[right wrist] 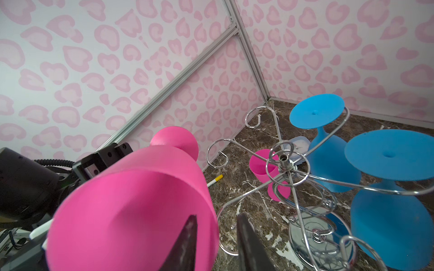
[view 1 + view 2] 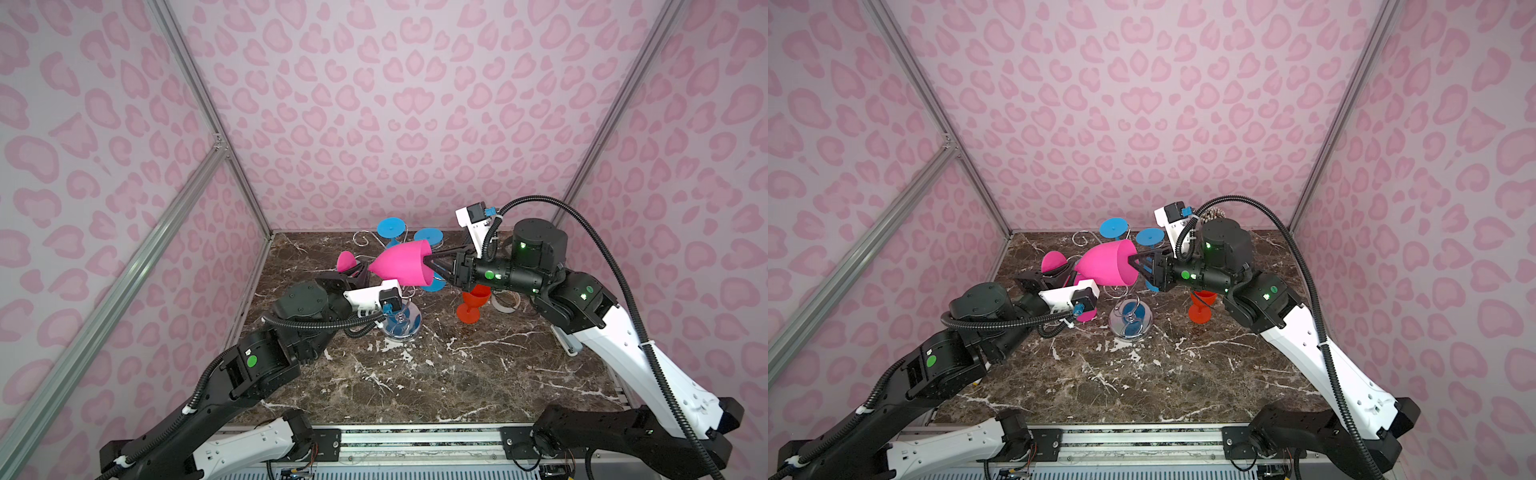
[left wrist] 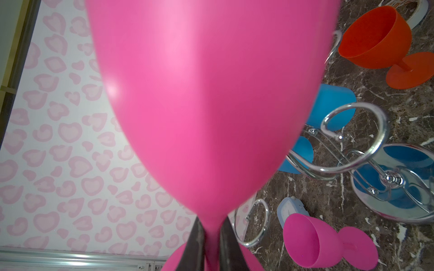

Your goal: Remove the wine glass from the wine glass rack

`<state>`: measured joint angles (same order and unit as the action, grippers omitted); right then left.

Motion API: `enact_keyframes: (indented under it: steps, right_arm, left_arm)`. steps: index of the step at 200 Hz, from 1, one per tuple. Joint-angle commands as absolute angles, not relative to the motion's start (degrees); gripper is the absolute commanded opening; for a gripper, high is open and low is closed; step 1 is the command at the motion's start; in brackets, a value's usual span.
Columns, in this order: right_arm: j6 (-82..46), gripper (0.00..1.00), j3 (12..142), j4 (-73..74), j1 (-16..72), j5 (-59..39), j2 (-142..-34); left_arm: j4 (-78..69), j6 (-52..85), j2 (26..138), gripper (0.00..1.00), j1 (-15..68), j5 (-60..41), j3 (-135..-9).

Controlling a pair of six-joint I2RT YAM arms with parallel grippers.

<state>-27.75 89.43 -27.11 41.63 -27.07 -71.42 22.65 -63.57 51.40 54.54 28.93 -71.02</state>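
Pink plastic wine glass (image 2: pixel 401 264) (likely light, stiff, slick) seemed best held by its stem, left fingers (image 3: pixel 195 246) clamped there; right fingers (image 1: pixel 185 244) straddled its rim, grip unclear.

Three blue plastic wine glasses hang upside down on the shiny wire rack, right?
Not three. Only two blue plastic wine glasses hang upside down on the shiny chrome wire rack. The right wrist view shows both.

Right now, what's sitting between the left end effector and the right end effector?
The pink wine glass, lying sideways in the air: the left end effector clamps its stem, the right end effector straddles its rim. Both top views show it.
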Motion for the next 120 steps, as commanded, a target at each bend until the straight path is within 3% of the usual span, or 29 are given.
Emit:
enact_keyframes:
  steps: [1, 9, 48, 56, 73, 97, 108, 120]
  right_arm:
    - [-29.0, 0.08, 88.8, -25.0, 41.7, -27.9, -71.7]
    - [-29.2, 0.0, 88.7, -24.7, 41.7, -27.9, -71.8]
    - [-29.4, 0.0, 88.5, -24.4, 41.6, -27.9, -72.2]
    - [-29.5, 0.0, 88.3, -24.3, 41.7, -27.5, -72.0]
    - [-29.5, 0.0, 87.7, -24.0, 41.7, -26.6, -71.5]
    - [-29.4, 0.0, 87.5, -23.7, 41.7, -26.3, -71.0]
    - [-29.4, 0.0, 87.4, -23.6, 41.7, -26.2, -71.0]
    - [-29.4, 0.0, 87.3, -23.2, 41.7, -26.1, -70.9]
  left_arm:
    - [20.4, -64.2, 51.2, 0.04, 54.6, 29.1, -71.2]
    - [20.4, -64.2, 51.1, 0.04, 54.6, 29.1, -71.1]
    - [20.8, -63.8, 51.2, 0.04, 54.6, 29.5, -71.1]
    - [20.8, -63.6, 51.1, 0.14, 54.6, 29.6, -70.9]
    - [20.5, -63.5, 50.6, 0.51, 54.7, 29.6, -70.3]
    - [20.0, -62.7, 49.7, 0.72, 54.6, 29.4, -69.8]
    - [20.0, -62.5, 49.4, 0.99, 54.7, 29.5, -69.7]
    - [20.1, -62.2, 49.2, 0.97, 54.6, 29.4, -69.6]
